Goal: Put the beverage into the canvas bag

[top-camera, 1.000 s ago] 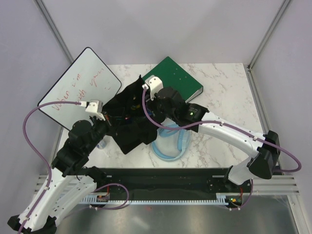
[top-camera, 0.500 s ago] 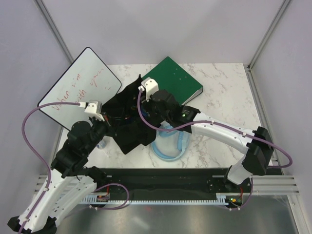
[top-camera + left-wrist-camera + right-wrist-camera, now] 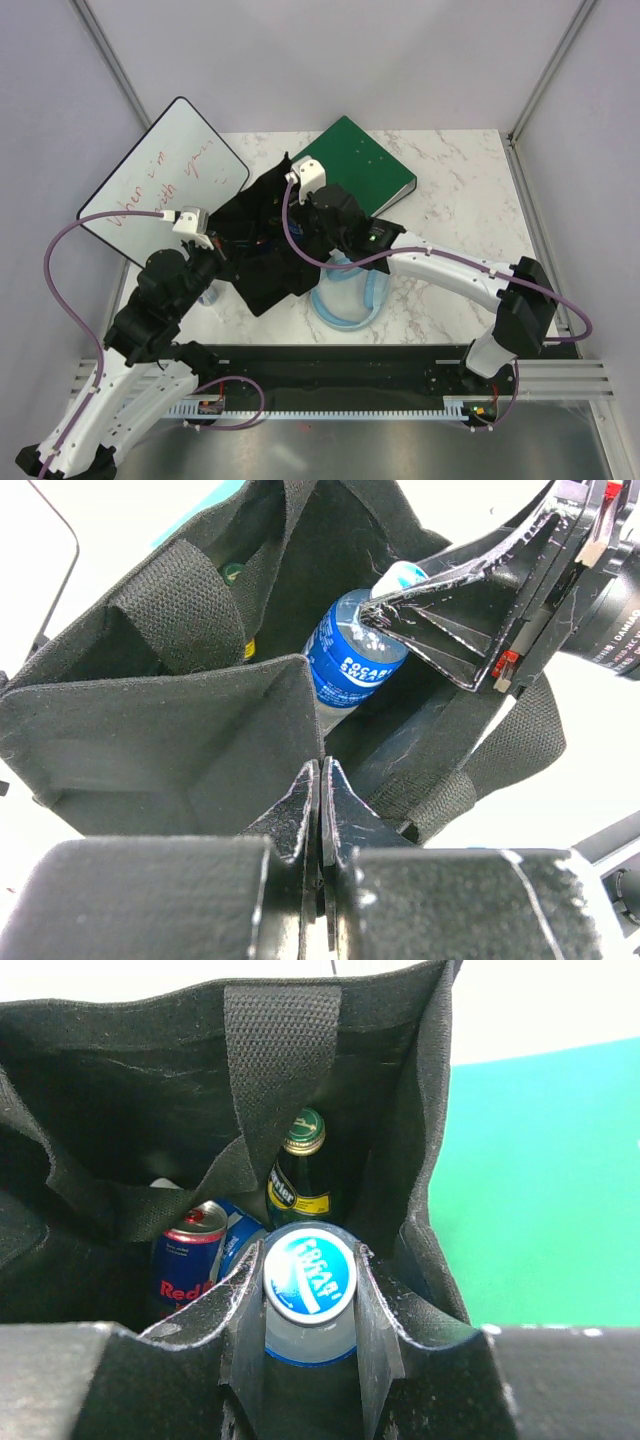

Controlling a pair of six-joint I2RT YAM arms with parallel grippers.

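The canvas bag (image 3: 262, 262), black and floppy, lies open at the table's middle left. My left gripper (image 3: 321, 765) is shut on the near rim of the canvas bag (image 3: 170, 730) and holds the mouth open. The beverage (image 3: 310, 1278), a clear bottle with a blue cap and blue label, sits between the fingers of my right gripper (image 3: 307, 1256), which is shut on its neck. In the left wrist view the beverage (image 3: 350, 665) is partly inside the bag's mouth, pointing into it, with the right fingers (image 3: 440, 610) above it.
Inside the bag lie a Red Bull can (image 3: 190, 1255) and a green glass bottle (image 3: 298, 1175). A green binder (image 3: 365, 170) sits behind the bag, a whiteboard (image 3: 165, 175) leans at the far left, and a clear plastic pouch with light-blue trim (image 3: 348, 295) lies right of the bag.
My right wrist has shifted slightly left over the bag, carrying the beverage, and its elbow has swung left. The left arm and the bag have stayed put.
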